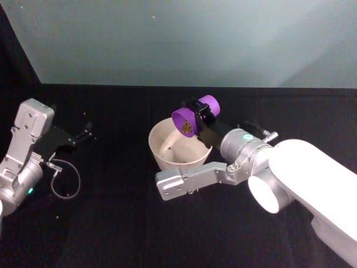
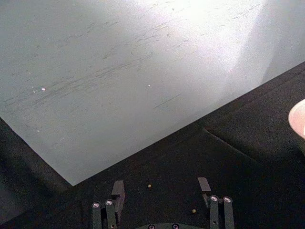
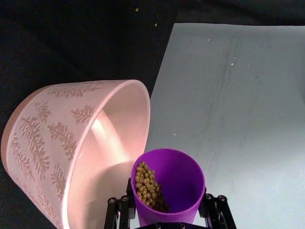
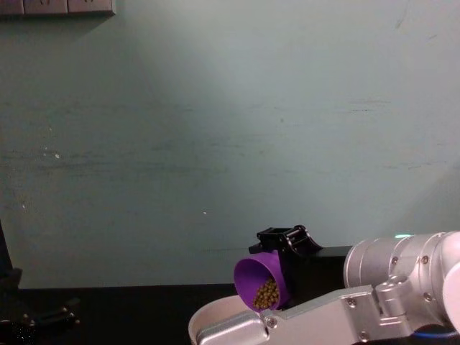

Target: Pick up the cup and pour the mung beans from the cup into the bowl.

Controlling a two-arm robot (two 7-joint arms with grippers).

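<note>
A black surface (image 1: pixel 111 223) lies under both arms. At 9 o'clock from the bowl (image 1: pixel 175 159), well apart from it, the left end effector (image 2: pixel 162 183) sits low over the surface, its fingers apart and empty, with a loose bean (image 2: pixel 149 185) between them. The right end effector (image 1: pixel 202 114) is clamped on the cup (image 3: pixel 176 181), which is tipped over the bowl's 1 o'clock rim with mung beans (image 3: pixel 147 186) heaped at its lower lip. Beyond stands a pale grey-green wall (image 1: pixel 178 39).

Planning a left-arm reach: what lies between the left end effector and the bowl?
Nothing stands there: the head view shows bare black table between the open left end effector and the bowl.
</note>
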